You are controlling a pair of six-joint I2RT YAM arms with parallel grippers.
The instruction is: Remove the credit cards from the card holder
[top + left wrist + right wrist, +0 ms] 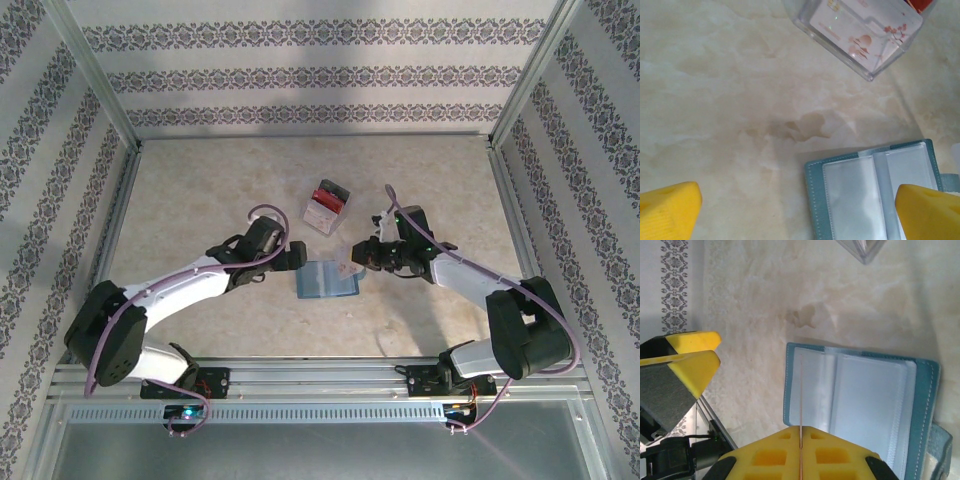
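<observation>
Card holder [328, 280] lies open flat on the table [200, 190], approx. centre, between the two arms; teal cover down, clear sleeves up. In the right wrist view the card holder [860, 405] shows pale grey-blue inside w/ a stack of transparent pockets, teal rim round them, and the small closure tab [942, 450] sticking off its lower right corner.

Right gripper [801, 432]: yellow pads pressed together, clamped on a thin credit card [801, 390] seen edge-on, a fine line running up from between the pads over the holder's left page. From above, the right gripper [358, 258] sits just at the holder's far right corner.

Left gripper [797, 200]: fingers [667, 212] spread wide apart, nothing between them, one yellow tip at each bottom corner of its wrist view; the right-hand tip is over the card holder [870, 195], the other over bare tabletop. From above, the left gripper [293, 258] is just beside the holder's far left corner.

Clear plastic box [328, 205] stands just beyond the holder, apart from it; in the left wrist view the box [865, 35] holds white cards w/ red print. Faint brownish stain [805, 125] on the marble-look top between box and holder.
</observation>
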